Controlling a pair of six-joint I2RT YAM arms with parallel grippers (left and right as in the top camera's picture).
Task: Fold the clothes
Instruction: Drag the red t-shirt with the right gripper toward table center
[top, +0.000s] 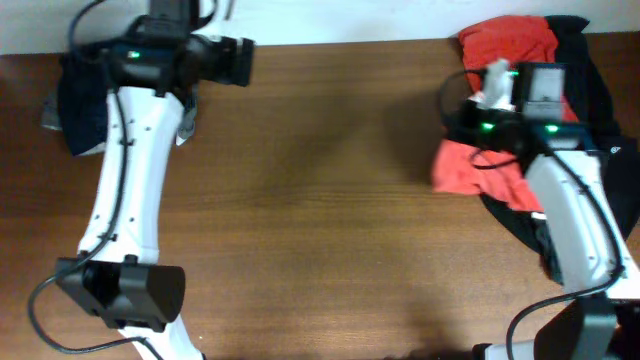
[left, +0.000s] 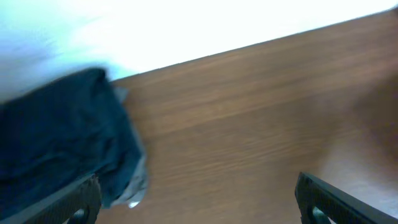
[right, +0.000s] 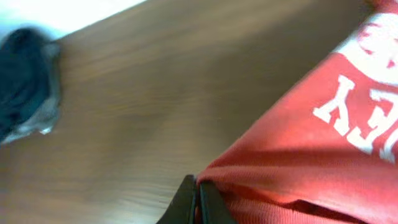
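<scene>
from above, the shirt (top: 478, 168) lay bunched at the right side of the table (top: 320, 200), partly on a black garment (top: 592, 75), with part of it up by the far edge. the right gripper (top: 493, 84) sat over that bundle. its jaws could not be made out from there, since the wrist covered them. the left gripper (top: 243, 62) hung at the far left, near a navy pile (top: 72, 110) and well apart from the shirt.

the left wrist view showed the left gripper (left: 199, 208) with its jaws spread wide and nothing between them, only bare table (left: 261, 112), and the navy pile (left: 56, 137) just beside one finger.

the right wrist view showed the right gripper (right: 199, 200) pinched tight on the shirt (right: 323, 155) at a creased edge, white lettering beyond. the navy pile (right: 22, 81) was a dark blur across the table (right: 143, 93).

to my mind the job was to pull the shirt clear onto open wood and spread it flat. keep the drag low and slow, and bring the idle left arm over to take a second corner (one pinch alone would only bunch it).

i could not tell which part of the shirt was held, nor whether the black garment was snagged under it.
</scene>
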